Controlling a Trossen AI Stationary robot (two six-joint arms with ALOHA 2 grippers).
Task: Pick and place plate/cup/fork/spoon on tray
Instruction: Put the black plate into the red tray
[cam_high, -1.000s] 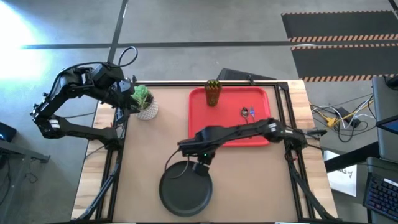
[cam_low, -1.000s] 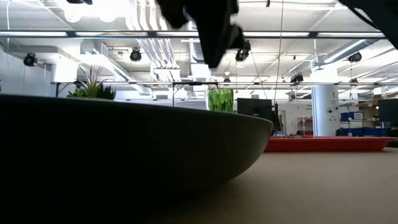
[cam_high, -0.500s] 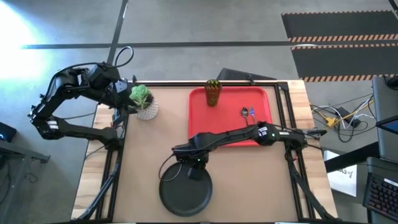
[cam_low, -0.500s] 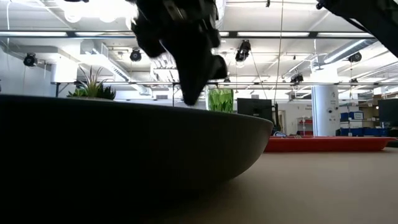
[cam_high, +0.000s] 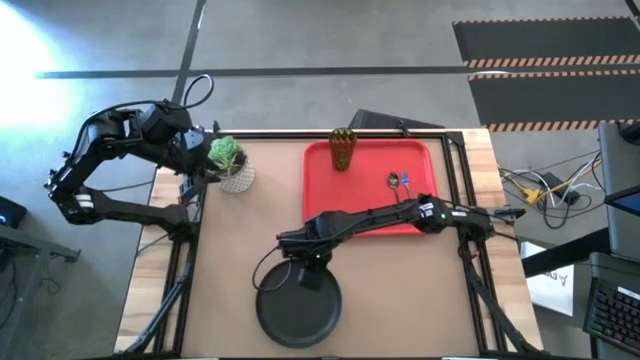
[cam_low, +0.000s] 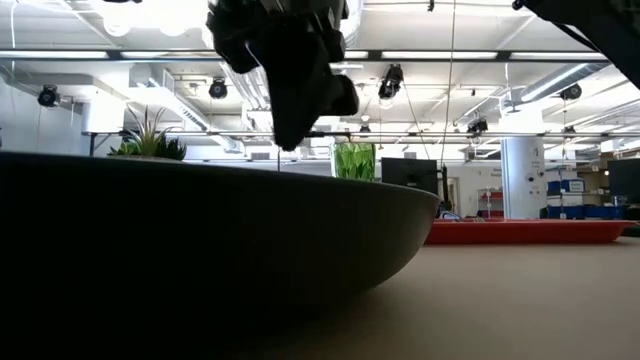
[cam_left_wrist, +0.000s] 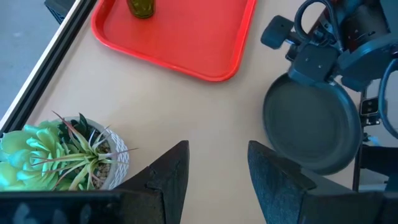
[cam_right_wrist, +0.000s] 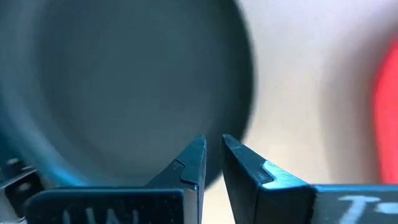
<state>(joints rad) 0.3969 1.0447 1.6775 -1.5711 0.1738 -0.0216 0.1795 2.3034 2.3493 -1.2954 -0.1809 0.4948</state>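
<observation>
The dark plate (cam_high: 298, 315) lies flat on the table near its near edge; it also shows in the low view (cam_low: 200, 250). My right gripper (cam_high: 308, 278) hangs just above the plate's far rim, fingers pointing down with a narrow gap (cam_right_wrist: 212, 142); in the low view (cam_low: 285, 145) its tip stands a little above the rim. The red tray (cam_high: 370, 205) lies at the far right. On the tray the green cup (cam_high: 343, 148) stands upright, and the spoon (cam_high: 394, 180) and the blue-handled fork (cam_high: 406, 183) lie flat. My left gripper (cam_left_wrist: 214, 168) waits open at the far left.
A white pot with a green plant (cam_high: 232, 165) stands at the far left, beside my left gripper. My right arm (cam_high: 400, 212) stretches across the tray's near edge. Bare tabletop lies between the plate and the tray and to the plate's right.
My right gripper has gone from the tray's near left corner toward the table's near and left edges and down over the plate's far rim. The plate has stayed where it was.
</observation>
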